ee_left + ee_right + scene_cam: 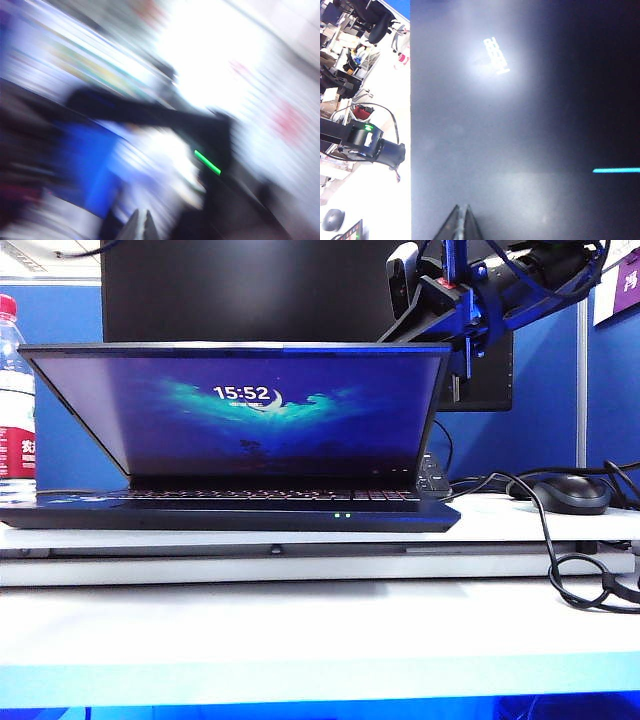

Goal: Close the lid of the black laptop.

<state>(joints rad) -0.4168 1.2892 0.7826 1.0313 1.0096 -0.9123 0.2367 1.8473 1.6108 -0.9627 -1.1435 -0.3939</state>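
Pressing the lid (270,405) down is the step in hand, I judge: it leans forward over the keyboard deck of the black laptop (230,515), part closed, clock still lit. The right gripper (465,220) sits against the lid's back, below the white logo (497,56), fingers together, holding nothing. In the exterior view that arm (470,300) hangs above the lid's far corner. The left wrist view is smeared; its left gripper (142,225) looks closed, but I cannot tell where it is relative to the laptop. To do this well I'd keep contact near the lid's top edge, push steadily, and ease off before the deck. Mouse (570,495) sits beside the laptop.
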